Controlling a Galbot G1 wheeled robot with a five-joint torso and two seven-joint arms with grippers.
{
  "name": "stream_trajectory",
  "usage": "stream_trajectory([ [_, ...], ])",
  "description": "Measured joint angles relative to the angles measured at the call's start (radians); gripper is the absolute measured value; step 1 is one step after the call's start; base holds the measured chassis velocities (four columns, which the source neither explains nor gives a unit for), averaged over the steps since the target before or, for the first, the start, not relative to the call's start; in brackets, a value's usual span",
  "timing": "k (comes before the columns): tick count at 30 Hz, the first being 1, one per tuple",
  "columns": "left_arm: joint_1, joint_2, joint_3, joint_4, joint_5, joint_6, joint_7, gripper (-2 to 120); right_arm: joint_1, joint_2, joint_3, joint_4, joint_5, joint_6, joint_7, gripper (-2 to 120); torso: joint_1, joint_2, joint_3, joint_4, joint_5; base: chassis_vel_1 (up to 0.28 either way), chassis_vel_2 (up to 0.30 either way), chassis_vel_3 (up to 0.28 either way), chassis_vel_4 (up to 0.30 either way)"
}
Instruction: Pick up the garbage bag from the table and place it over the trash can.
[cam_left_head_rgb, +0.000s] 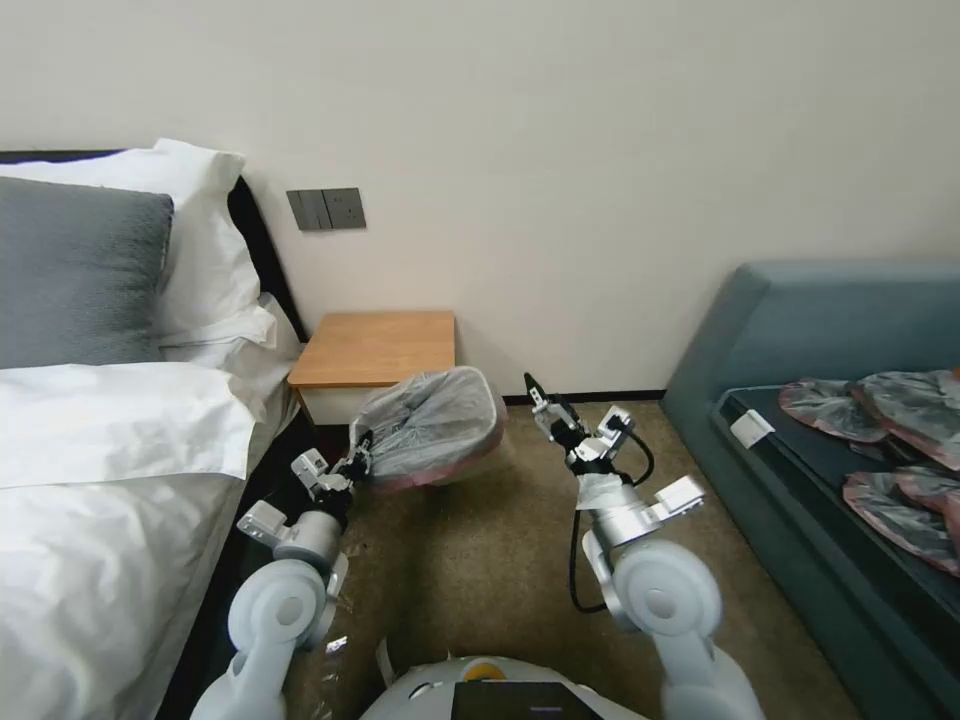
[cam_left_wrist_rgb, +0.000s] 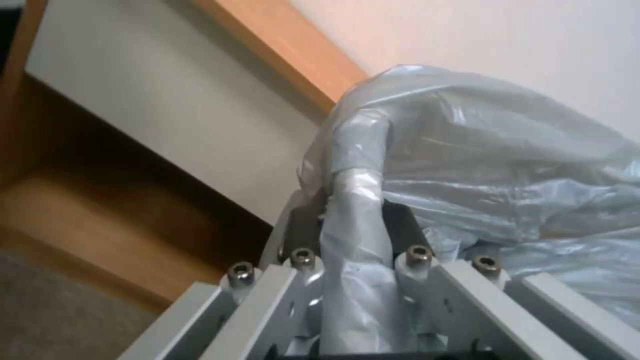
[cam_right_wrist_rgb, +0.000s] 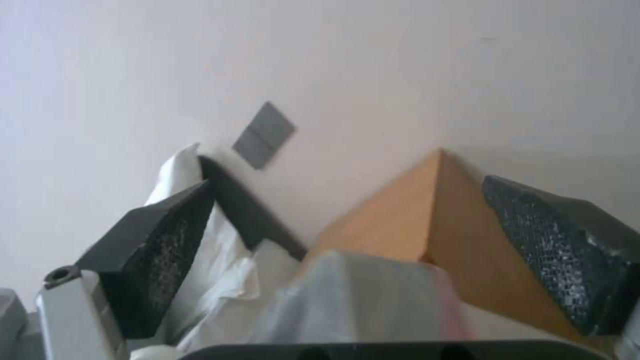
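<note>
Garbage bag (cam_left_head_rgb: 432, 425) in left pincer (cam_left_head_rgb: 358, 452)

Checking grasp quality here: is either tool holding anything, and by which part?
The left tool is shut on the garbage bag, pinching a gathered fold of plastic at its near left edge. The right tool is open and holds nothing.

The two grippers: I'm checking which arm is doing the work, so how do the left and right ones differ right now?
The left gripper is shut on the thin translucent grey plastic garbage bag; the right gripper is open and holds nothing. The left one sits low, just in front of the orange-brown wooden nightstand table; the right one is raised beside the bag, apart from it. Both point toward the wall.
</note>
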Motion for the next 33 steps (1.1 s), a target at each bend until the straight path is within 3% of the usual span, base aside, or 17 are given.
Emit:
stream_trajectory([
  [4,0.003,0.013,0.014,-0.004,0.081,-0.005,0.015,6,0.022,-0.069,-0.017,0.014,-0.028,-0.038,-0.034,100,0.000,0.000,0.000,-0.0001,0.0001,0.000,0.000,0.000,0.000],
  [7,0.004,0.025,0.032,0.006,0.181,-0.020,0.056,5,0.056,-0.188,-0.043,0.014,-0.098,-0.071,-0.110,99,0.000,0.000,0.000,-0.0001,-0.0001,0.000,0.000,0.000,0.000],
  [10,0.008,0.030,0.040,0.011,0.228,-0.023,0.077,5,0.095,-0.247,-0.061,0.015,-0.100,-0.092,-0.127,96,0.000,0.000,0.000,-0.0002,0.0001,0.000,0.000,0.000,0.000],
  [12,0.017,0.034,0.044,0.015,0.299,-0.025,0.112,5,0.172,-0.332,-0.083,0.016,-0.077,-0.131,-0.146,86,0.000,0.000,0.000,0.0000,0.0003,0.000,0.000,0.000,0.000],
  [14,0.020,0.035,0.045,0.017,0.321,-0.027,0.122,5,0.204,-0.367,-0.092,0.016,-0.065,-0.149,-0.151,83,0.000,0.000,0.000,0.0000,0.0003,0.000,0.000,0.000,0.000],
  [16,0.023,0.038,0.047,0.022,0.375,-0.033,0.152,5,0.285,-0.465,-0.130,0.012,-0.046,-0.197,-0.160,71,0.000,0.000,0.000,0.0001,0.0003,0.000,0.000,0.000,0.000],
  [18,0.022,0.039,0.047,0.023,0.383,-0.034,0.158,5,0.300,-0.486,-0.141,0.010,-0.045,-0.203,-0.163,70,0.000,0.000,0.000,-0.0001,0.0002,0.000,0.000,0.000,0.000],
  [21,0.021,0.038,0.054,0.032,0.436,-0.037,0.196,5,0.420,-0.602,-0.252,-0.016,-0.066,-0.218,-0.185,55,0.000,0.000,0.000,-0.0005,0.0002,0.000,0.000,0.000,0.000],
  [22,0.021,0.038,0.054,0.032,0.436,-0.037,0.196,5,0.420,-0.602,-0.252,-0.016,-0.066,-0.218,-0.185,55,0.000,0.000,0.000,-0.0005,0.0002,0.000,0.000,0.000,0.000],
  [25,0.020,0.033,0.063,0.038,0.482,-0.038,0.225,5,0.575,-0.650,-0.405,-0.047,-0.074,-0.230,-0.189,39,0.000,0.000,0.000,-0.0001,0.0000,0.000,0.000,0.000,0.000],
  [27,0.020,0.031,0.066,0.040,0.495,-0.039,0.234,5,0.624,-0.655,-0.453,-0.060,-0.077,-0.236,-0.188,34,0.000,0.000,0.000,0.0001,-0.0001,0.000,0.000,0.000,0.000],
  [29,0.021,0.028,0.069,0.043,0.525,-0.045,0.251,5,0.724,-0.649,-0.562,-0.092,-0.077,-0.264,-0.162,25,0.000,0.000,0.000,0.0001,-0.0001,0.000,0.000,0.000,0.000],
  [33,0.026,0.025,0.070,0.043,0.553,-0.053,0.269,5,0.804,-0.619,-0.662,-0.135,-0.065,-0.312,-0.105,14,0.000,0.000,0.000,-0.0001,-0.0001,0.000,0.000,0.000,0.000],
])
